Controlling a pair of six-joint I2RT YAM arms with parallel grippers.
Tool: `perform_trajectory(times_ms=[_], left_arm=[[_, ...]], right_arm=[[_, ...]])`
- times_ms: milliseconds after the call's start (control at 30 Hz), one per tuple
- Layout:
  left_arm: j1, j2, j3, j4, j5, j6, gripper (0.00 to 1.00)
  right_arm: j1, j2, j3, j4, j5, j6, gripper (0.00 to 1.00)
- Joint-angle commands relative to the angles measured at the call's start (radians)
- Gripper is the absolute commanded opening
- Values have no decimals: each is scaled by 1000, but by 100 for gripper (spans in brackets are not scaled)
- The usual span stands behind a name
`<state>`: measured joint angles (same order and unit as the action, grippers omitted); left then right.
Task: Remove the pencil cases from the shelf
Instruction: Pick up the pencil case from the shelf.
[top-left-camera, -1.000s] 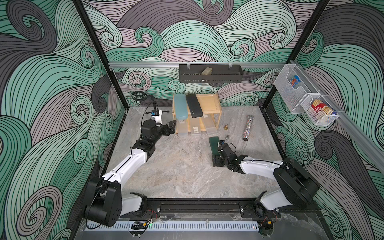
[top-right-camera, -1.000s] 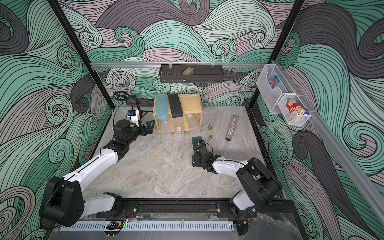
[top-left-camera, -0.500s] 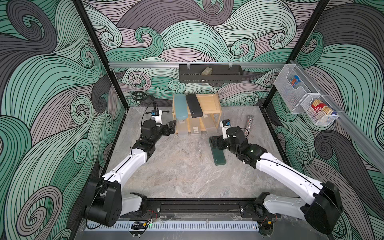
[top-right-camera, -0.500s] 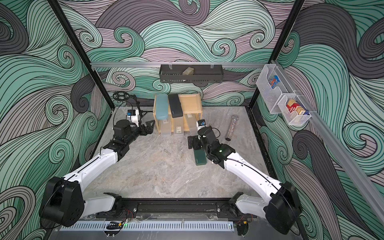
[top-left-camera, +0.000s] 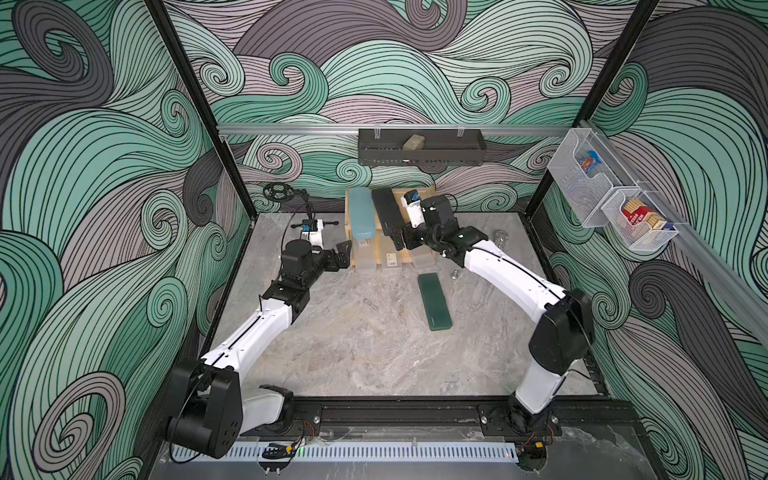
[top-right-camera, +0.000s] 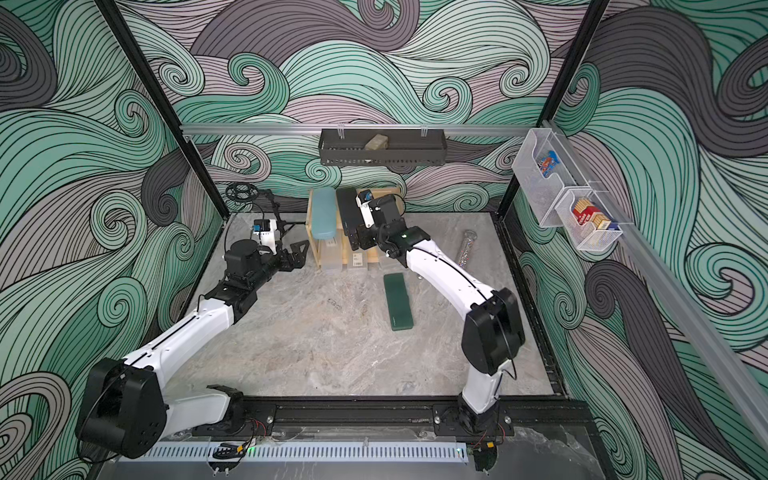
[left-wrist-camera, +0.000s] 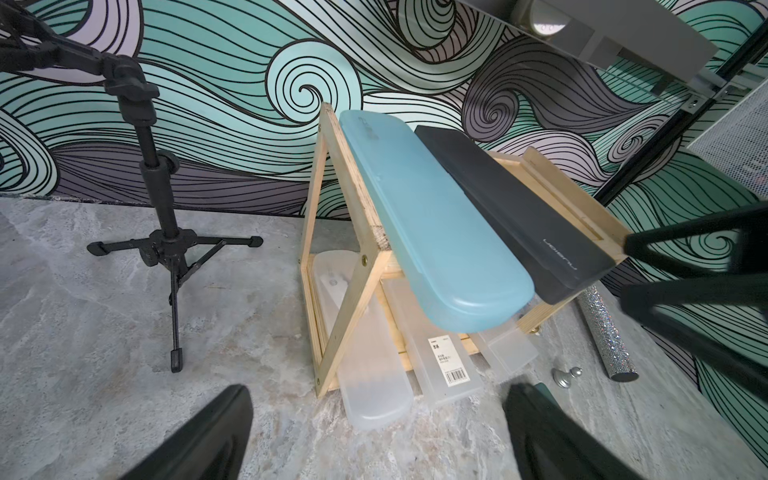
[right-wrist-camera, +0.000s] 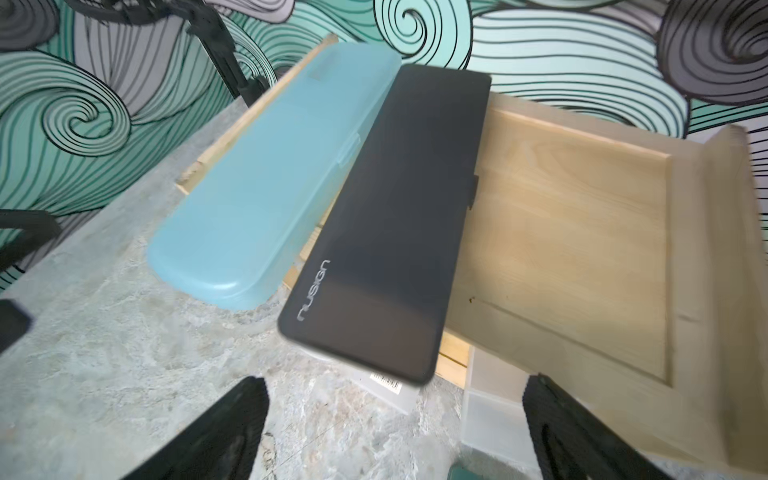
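Marble-look tabletop (top-left-camera: 353, 345) inside a booth with swirly teal wave wallpaper, that's the whole setup.

Starting at the back left corner, a little black tripod (left-wrist-camera: 166, 257) stands by itself. Next along, the left gripper (top-left-camera: 344, 251) is held up high just beside the left side of the shelf, claw spread wide with nothing in it.

The wooden shelf (right-wrist-camera: 561, 232) sits against the middle of the back edge. On its top tier the light blue case (top-left-camera: 360, 212) lies along the left rim. The black case (top-left-camera: 385, 212) is pressed up right beside it and a bit skewed. Both poke out over the front edge. Down on the lower tier, three frosted cases (left-wrist-camera: 449, 365) lie side by side with their front ends sticking out toward the tabletop. The middle one has a barcode sticker.

The right gripper (top-left-camera: 402, 240) is up at the front edge of the top tier, right at the near end of the black case. Its claw is wide apart and not clamped on anything, though I honestly can't tell if a finger brushes the case.

The dark green case (top-left-camera: 434, 301) is off the shelf, lying flat on the tabletop in front of it, a bit right of the middle. A small silver knob (top-left-camera: 455, 274) sits near its far end, and a glitter tube (top-right-camera: 467, 249) lies toward the back right corner.
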<state>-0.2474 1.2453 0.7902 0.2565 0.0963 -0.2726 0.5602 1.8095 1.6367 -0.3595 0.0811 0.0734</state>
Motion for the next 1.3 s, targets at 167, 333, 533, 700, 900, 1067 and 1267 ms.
perform_trajectory(times_ms=[167,333,533,700,900,1067,1267], left_arm=[[-6,-8,17,-8,-12,17,98],[-5,-3,17,-7,-13,19,98],[-5,8,20,-3,-11,20,99],[-5,9,20,-4,-13,23,99],[-6,14,20,-2,-12,24,98],[-6,16,20,-2,-11,23,99],[-6,16,17,0,-11,22,98]], right_arm=[[-14,129,166,-35,-48,-37,100],[-13,157,195,-47,-74,-23,100],[-15,203,257,-57,-57,-11,100],[-17,258,314,-91,-36,0,94],[-19,263,302,-91,-7,5,80],[-20,245,285,-91,17,6,75],[-20,202,272,-89,53,-2,72]])
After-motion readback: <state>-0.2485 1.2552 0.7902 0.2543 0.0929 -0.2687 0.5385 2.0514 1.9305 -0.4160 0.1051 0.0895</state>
